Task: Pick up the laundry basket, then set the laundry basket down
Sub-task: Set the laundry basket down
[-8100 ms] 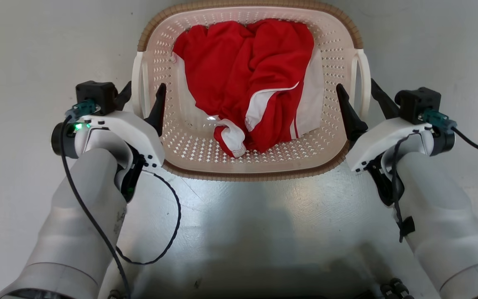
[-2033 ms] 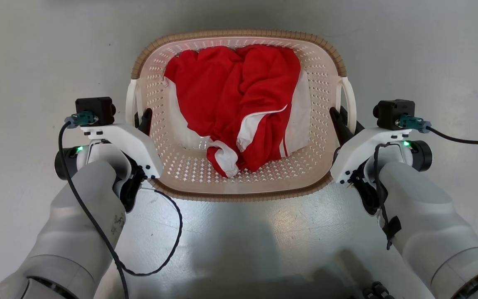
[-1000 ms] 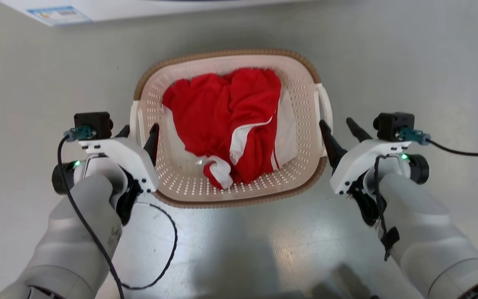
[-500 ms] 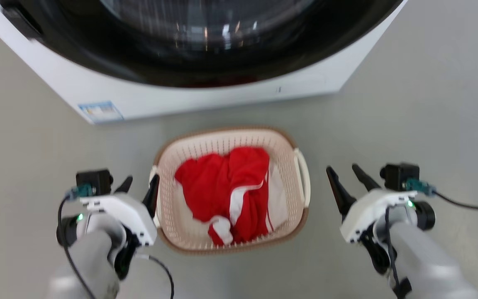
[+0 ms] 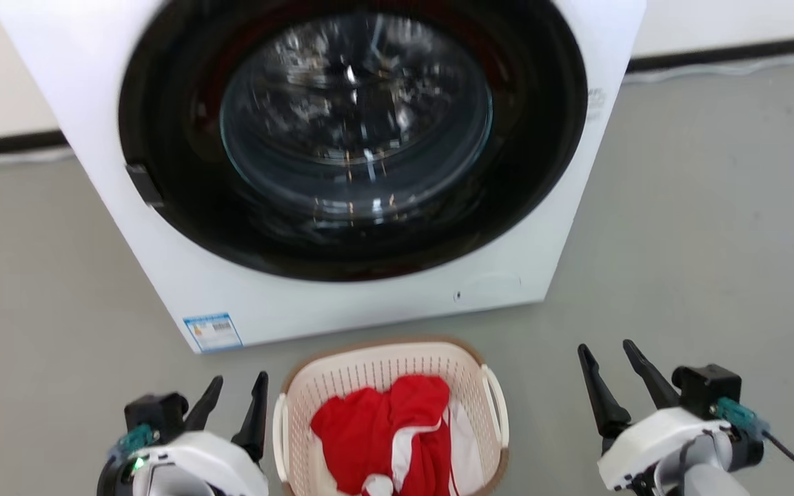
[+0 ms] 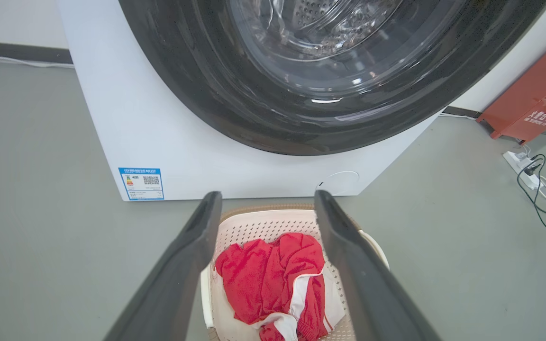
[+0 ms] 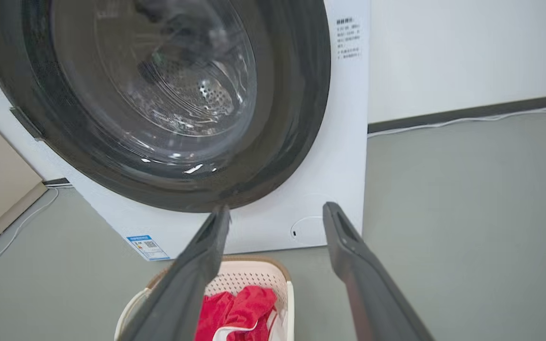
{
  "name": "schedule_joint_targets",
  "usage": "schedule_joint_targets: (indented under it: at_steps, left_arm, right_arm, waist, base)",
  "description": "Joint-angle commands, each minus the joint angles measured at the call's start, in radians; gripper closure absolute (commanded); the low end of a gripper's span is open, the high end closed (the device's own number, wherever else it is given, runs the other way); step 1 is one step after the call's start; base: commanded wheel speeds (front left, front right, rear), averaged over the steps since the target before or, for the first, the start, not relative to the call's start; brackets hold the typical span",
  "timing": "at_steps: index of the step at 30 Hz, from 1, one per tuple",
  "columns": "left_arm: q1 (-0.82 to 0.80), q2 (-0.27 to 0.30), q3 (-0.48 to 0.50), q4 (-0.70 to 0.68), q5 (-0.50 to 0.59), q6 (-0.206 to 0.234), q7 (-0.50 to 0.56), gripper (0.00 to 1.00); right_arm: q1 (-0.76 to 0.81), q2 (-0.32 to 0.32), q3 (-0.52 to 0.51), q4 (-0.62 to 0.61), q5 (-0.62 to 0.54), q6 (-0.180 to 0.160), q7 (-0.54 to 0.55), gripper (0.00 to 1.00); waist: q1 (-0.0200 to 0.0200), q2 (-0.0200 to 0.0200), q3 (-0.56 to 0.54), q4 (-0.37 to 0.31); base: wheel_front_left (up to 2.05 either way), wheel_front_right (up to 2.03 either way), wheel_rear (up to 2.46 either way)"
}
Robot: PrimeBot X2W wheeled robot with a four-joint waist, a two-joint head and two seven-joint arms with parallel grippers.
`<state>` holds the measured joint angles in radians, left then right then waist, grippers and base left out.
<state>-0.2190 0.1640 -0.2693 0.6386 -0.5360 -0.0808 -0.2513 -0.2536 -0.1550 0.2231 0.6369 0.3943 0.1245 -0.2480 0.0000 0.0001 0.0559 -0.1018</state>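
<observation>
At the washer's foot: the laundry basket (image 5: 376, 372) stands upright on the grey floor (image 5: 700, 241), just in front of the white washing machine (image 5: 342, 306), with a strip of floor between them.
Load: a red garment (image 5: 383, 441) with white trim lies crumpled inside, with some white cloth beside it.
Handles: the left loop handle (image 5: 278, 427) and the right loop handle (image 5: 497, 406) both stand free, with nothing hooked through them.
My left gripper (image 5: 238, 386): fingers spread apart and holding nothing. It is just beside the left loop handle in the head view. My wrist view shows the basket lower down, framed between the two fingers but untouched.
My right gripper (image 5: 607, 365): fingers likewise apart and empty, well off to the basket's right over bare floor.
Progress: the basket is down and neither of my grippers is on it. I judge the set-down done, with little left beyond drawing my arms clear. A resting basket alone cannot prove the lift.
Cut off: the basket's near end runs under the bottom edge of the head view, and so do my arms behind the wrists.
Hard to make out: the door glass (image 5: 355, 117) is smeared by blur and glare, so I cannot say what, if anything, is in the drum. The print on the blue sticker (image 5: 212, 332) is too small to read.
Off to the side: a red panel (image 6: 529, 102) leans by the wall, with a power strip (image 6: 522, 161) and cords on the floor beside it.
</observation>
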Motion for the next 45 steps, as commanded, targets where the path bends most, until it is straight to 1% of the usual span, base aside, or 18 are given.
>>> schedule_joint_targets:
  at_steps: [1,7,9,13,18,22,27,45]
  left_arm:
    - [0.003,0.012,0.056,-0.05,0.024,-0.004,-0.01,0.0]
    - [0.09,-0.023,0.16,-0.203,0.115,-0.021,-0.01,0.0]
    - [0.109,-0.035,0.188,-0.246,0.136,-0.027,-0.01,0.0]
    - [0.133,-0.056,0.226,-0.298,0.175,-0.036,-0.01,0.0]
    - [0.15,-0.083,0.256,-0.326,0.18,-0.045,-0.01,0.0]
    - [0.158,-0.095,0.27,-0.326,0.182,-0.048,-0.01,0.0]
    - [0.156,-0.101,0.285,-0.321,0.19,-0.049,-0.01,0.0]
    - [0.155,-0.102,0.264,-0.302,0.175,-0.05,-0.01,0.0]
  right_arm:
    - [0.02,0.004,-0.004,-0.06,-0.031,0.006,-0.014,0.0]
    - [0.112,0.025,-0.103,-0.24,-0.136,0.006,-0.014,0.0]
    - [0.136,0.032,-0.133,-0.28,-0.158,0.006,-0.014,0.0]
    - [0.166,0.041,-0.158,-0.32,-0.185,0.006,-0.014,0.0]
    - [0.182,0.05,-0.178,-0.339,-0.198,0.006,-0.014,0.0]
    - [0.182,0.053,-0.177,-0.339,-0.201,0.006,-0.014,0.0]
    - [0.18,0.05,-0.181,-0.335,-0.203,0.006,-0.014,0.0]
    - [0.174,0.05,-0.174,-0.31,-0.2,0.006,-0.014,0.0]
  waist:
    - [0.0,-0.0001,-0.053,0.009]
    - [0.0,-0.0001,-0.084,0.011]
    - [0.0,-0.0001,-0.088,0.013]
    - [0.0,-0.0001,-0.091,0.016]
    - [0.0,-0.0001,-0.097,0.017]
    - [0.0,-0.0001,-0.097,0.015]
    - [0.0,-0.0001,-0.097,0.014]
    - [0.0,-0.0001,-0.102,0.011]
  base:
    - [0.0,0.0,0.0]
    - [0.0,0.0,0.0]
    - [0.0,0.0,0.0]
    - [0.0,0.0,0.0]
    - [0.0,0.0,0.0]
    - [0.0,0.0,0.0]
    - [0.0,0.0,0.0]
    - [0.0,0.0,0.0]
